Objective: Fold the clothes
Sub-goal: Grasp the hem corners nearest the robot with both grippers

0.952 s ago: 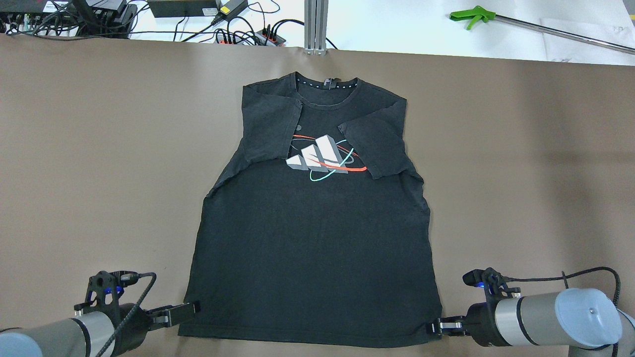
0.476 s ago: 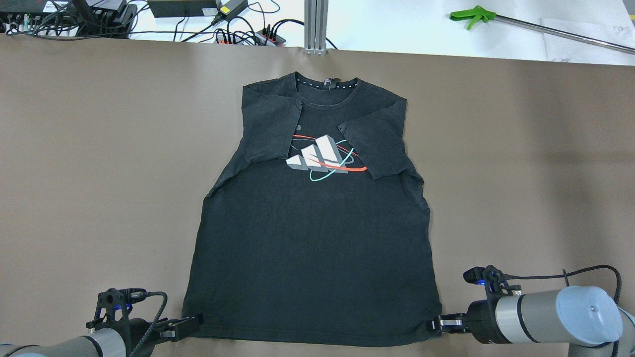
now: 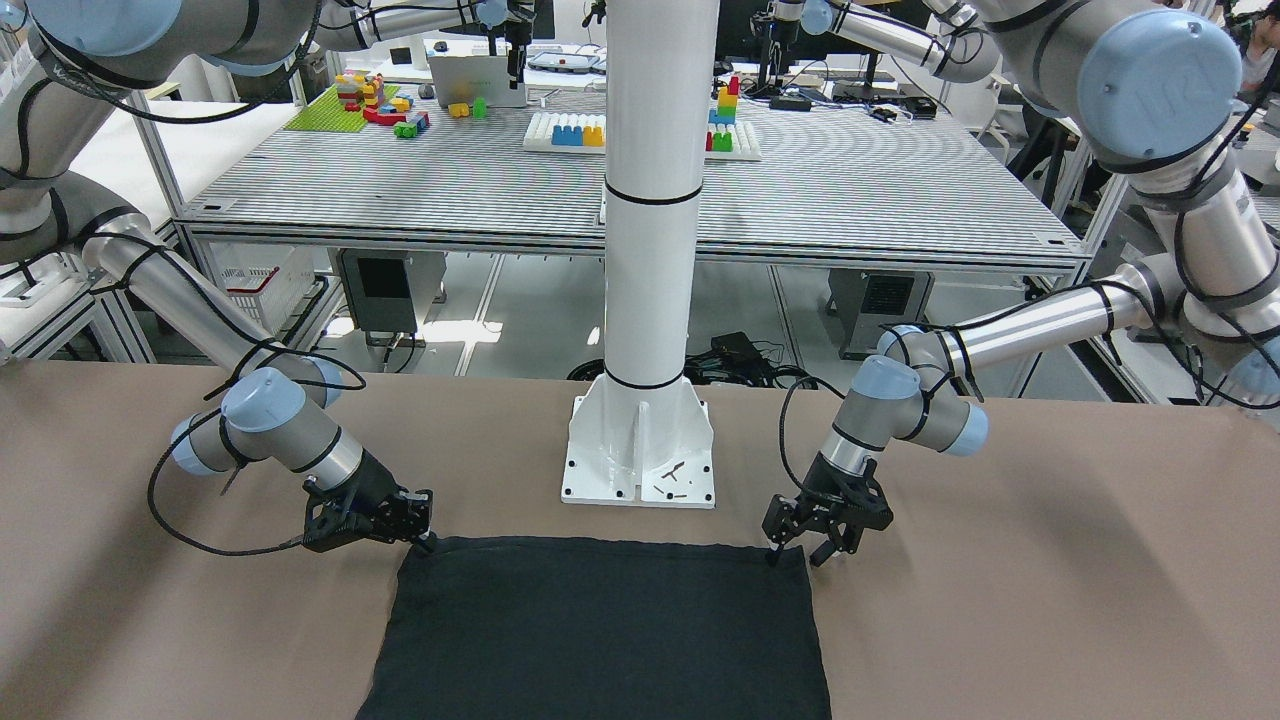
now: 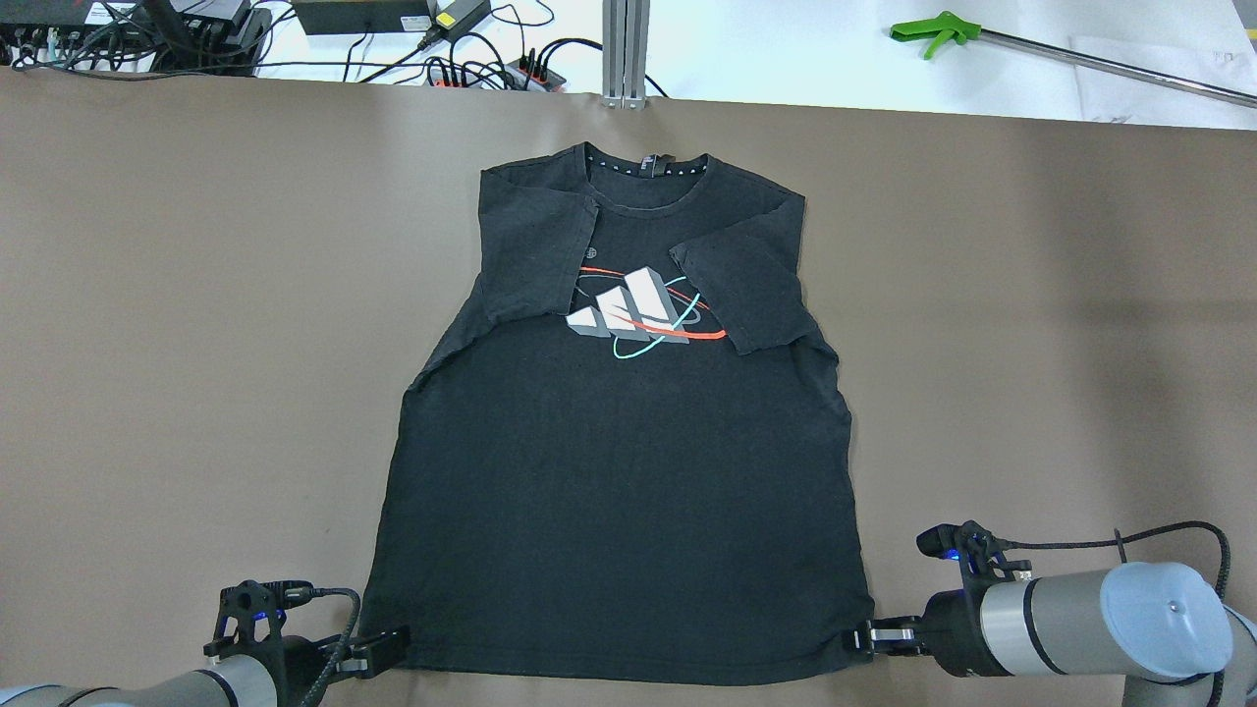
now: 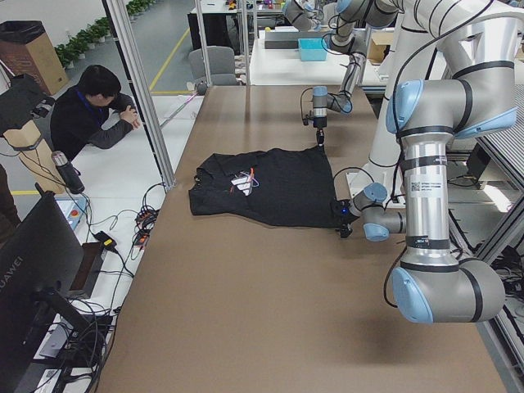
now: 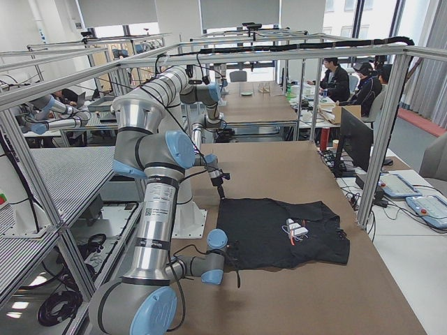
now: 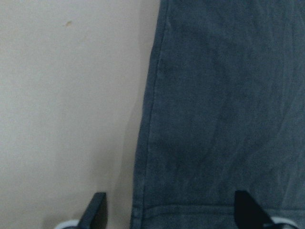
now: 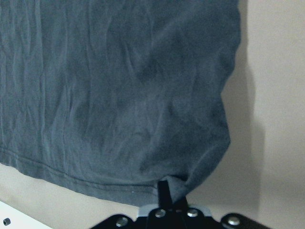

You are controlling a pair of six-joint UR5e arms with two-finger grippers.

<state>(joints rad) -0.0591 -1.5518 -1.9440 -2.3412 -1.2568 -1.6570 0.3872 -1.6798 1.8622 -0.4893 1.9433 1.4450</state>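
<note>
Now we are flanking the black shirt (image 4: 619, 471), lying flat on the table (image 4: 196, 295), collar toward the frame's top: right end effector (image 4: 859, 638) pinching its lower-right hem corner, left end effector (image 4: 391, 648) spread around the lower-left.

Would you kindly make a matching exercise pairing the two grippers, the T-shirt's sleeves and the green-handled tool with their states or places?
1 left gripper
2 right gripper
3 sleeves
4 green-handled tool

A folded in over the chest
B open, astride the T-shirt's hem corner
C on the white surface beyond the brown table
D shut on the T-shirt's hem corner

Pairs: 1-B; 2-D; 3-A; 4-C
</note>
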